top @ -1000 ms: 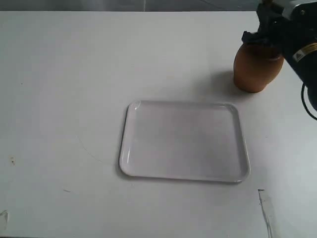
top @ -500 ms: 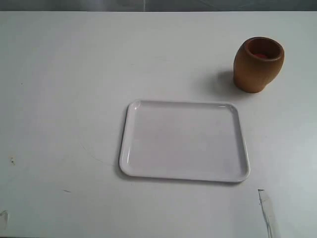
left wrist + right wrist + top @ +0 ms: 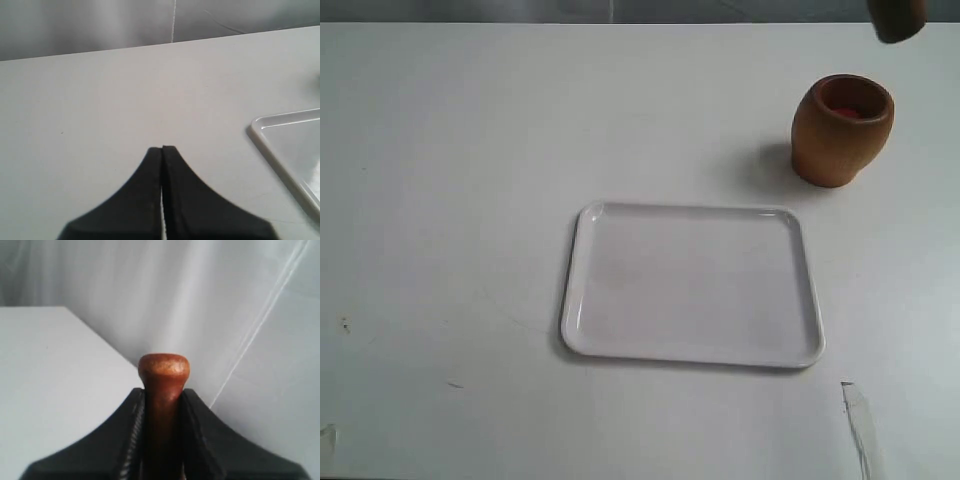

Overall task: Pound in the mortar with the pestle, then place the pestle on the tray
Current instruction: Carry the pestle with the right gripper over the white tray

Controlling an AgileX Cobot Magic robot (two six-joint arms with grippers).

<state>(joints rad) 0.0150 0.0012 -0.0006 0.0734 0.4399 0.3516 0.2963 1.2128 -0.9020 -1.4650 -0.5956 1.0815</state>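
1. Half a second back the exterior view had just the mortar and tray. Now a brown end of the pestle (image 3: pixel 898 18) pokes in at the top edge. A second back the right arm was down over the mortar, so it has pulled clear since.
2. The right tool (image 3: pixel 162 394) is clamped on the pestle. Both black fingers (image 3: pixel 134 412) press on the shaft from either side, and the rounded knob sticks out just past the fingertips. You can't see the tool itself in the exterior view, only that bit of pestle.
3. The mortar (image 3: pixel 842 130) stands upright on the counter (image 3: pixel 440 200). It's below the held pestle and well apart from it, nothing touching, and its reddish inside shows through the wide mouth.
4. The tray (image 3: pixel 692 285) lies flat on the counter with nothing on it. It's near the mortar but not touching, and further from the right tool than the mortar is.
5. The left tool (image 3: pixel 162 148) is closed on nothing, fingers pressed flat together with only a thin seam between them. It hangs over bare counter, with one rounded corner of the tray near it and off to the side.
6. Behind the right tool it's just a pale grey backdrop (image 3: pixel 225 300) and the counter edge.
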